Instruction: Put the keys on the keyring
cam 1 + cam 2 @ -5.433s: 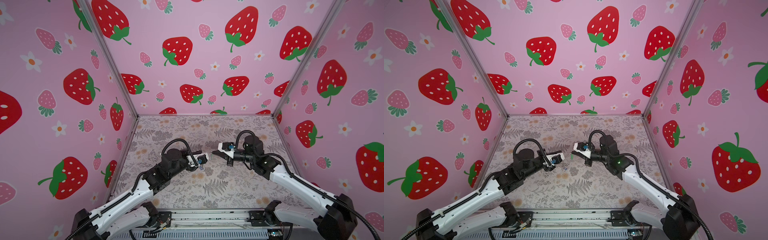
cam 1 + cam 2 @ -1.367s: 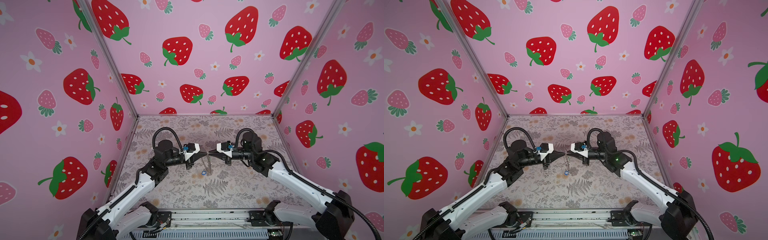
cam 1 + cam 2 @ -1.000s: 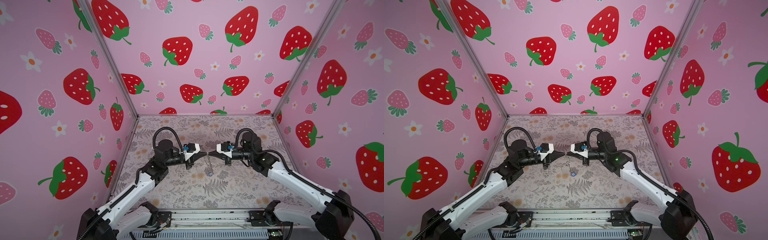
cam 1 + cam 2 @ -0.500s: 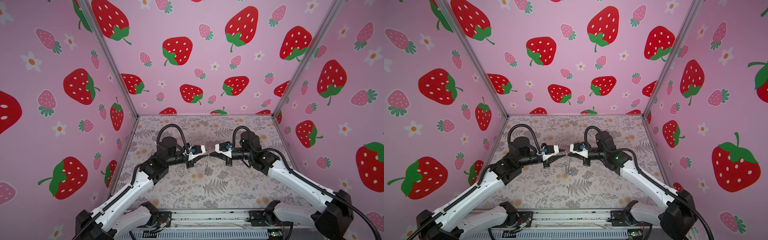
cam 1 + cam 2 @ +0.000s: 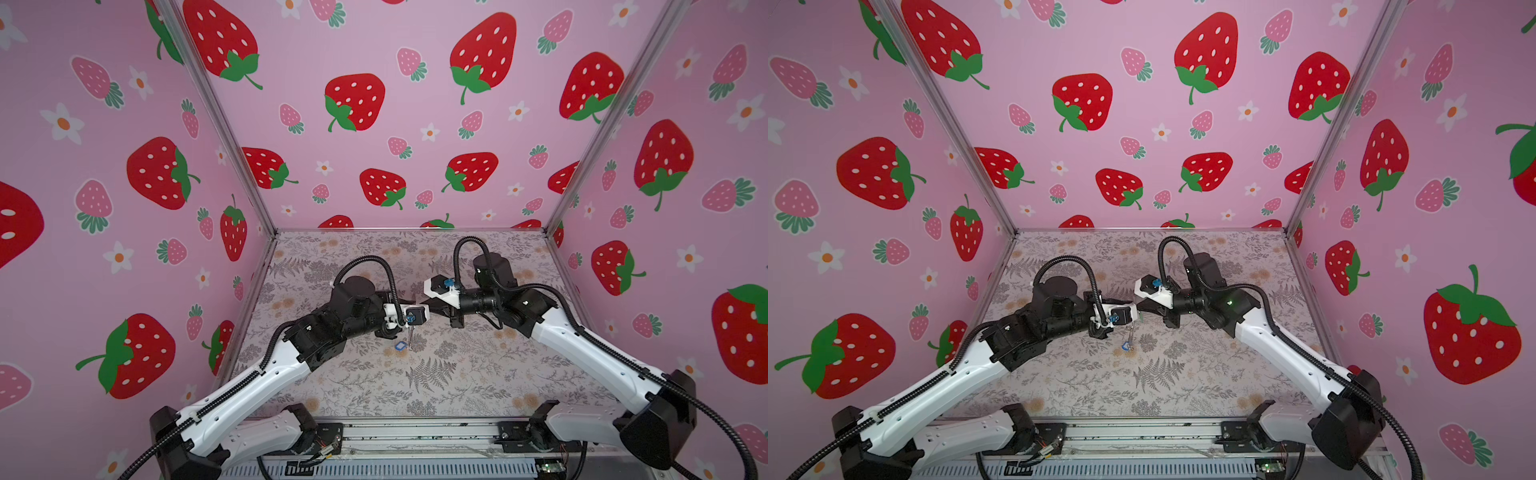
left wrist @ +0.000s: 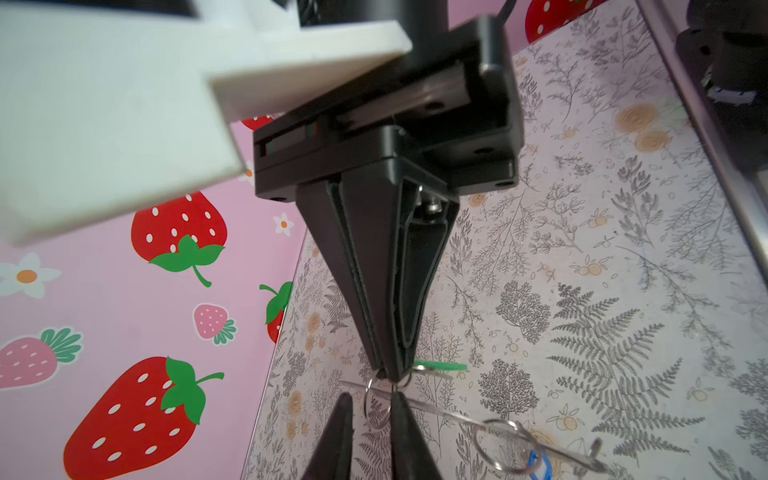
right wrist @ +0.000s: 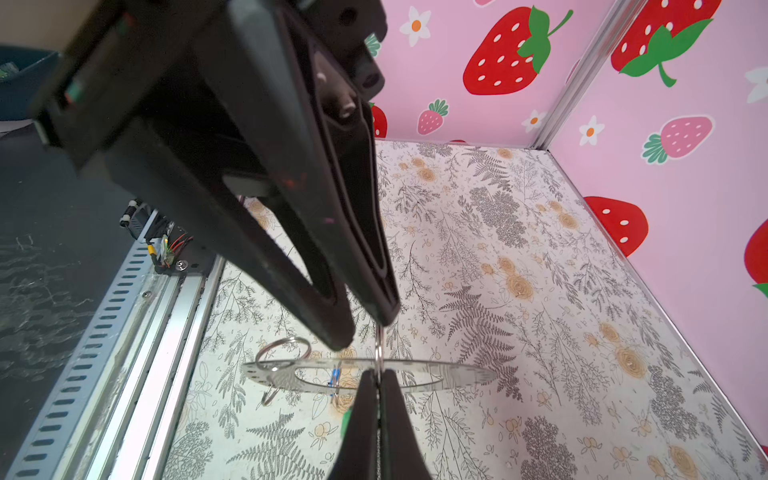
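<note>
**Held up in the air, tip to tip**

In both top views the left pincer [image 5: 413,302] and right pincer [image 5: 422,304] meet tip to tip above the tabletop [image 5: 457,374]. The keyring [image 5: 410,334] hangs under them with the blue key [image 5: 400,345].

Left wrist view: the left pincer [image 6: 371,399] stands at a narrow gap, the green key [image 6: 440,366] near.

Right wrist view: the right pincer [image 7: 377,376] is closed on the keyring's rim.

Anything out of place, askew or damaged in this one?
Nothing stands out. The flat grey metal keyring hangs from a thin wire ring in the shut right gripper, the blue-headed key dangling below; nothing looks bent or dropped.
</note>
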### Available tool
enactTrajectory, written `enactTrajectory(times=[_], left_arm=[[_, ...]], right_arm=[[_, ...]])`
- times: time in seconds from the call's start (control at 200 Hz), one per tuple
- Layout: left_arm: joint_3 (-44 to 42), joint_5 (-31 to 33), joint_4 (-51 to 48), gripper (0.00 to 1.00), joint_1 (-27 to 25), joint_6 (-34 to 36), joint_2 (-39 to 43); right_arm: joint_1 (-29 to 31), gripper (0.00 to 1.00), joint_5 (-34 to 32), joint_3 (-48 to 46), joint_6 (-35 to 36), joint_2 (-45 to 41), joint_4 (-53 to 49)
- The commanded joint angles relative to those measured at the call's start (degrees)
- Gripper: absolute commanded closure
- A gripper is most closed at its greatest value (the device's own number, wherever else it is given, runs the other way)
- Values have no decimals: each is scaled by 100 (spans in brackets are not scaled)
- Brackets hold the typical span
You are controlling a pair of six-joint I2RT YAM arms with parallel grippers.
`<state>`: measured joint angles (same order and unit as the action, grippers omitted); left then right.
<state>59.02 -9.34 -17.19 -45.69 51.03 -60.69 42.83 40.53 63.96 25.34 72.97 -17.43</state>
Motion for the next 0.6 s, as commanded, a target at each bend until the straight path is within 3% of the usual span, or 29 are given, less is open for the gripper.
enactTrajectory(times=[0.0,0.595], left_arm=[[281,414,-145,80,-75,312,-20],[452,402,-161,79,-235,216,-319]], right_arm=[[-6,100,77,228,38,2,-294],[36,100,95,210,-44,-6,-182]])
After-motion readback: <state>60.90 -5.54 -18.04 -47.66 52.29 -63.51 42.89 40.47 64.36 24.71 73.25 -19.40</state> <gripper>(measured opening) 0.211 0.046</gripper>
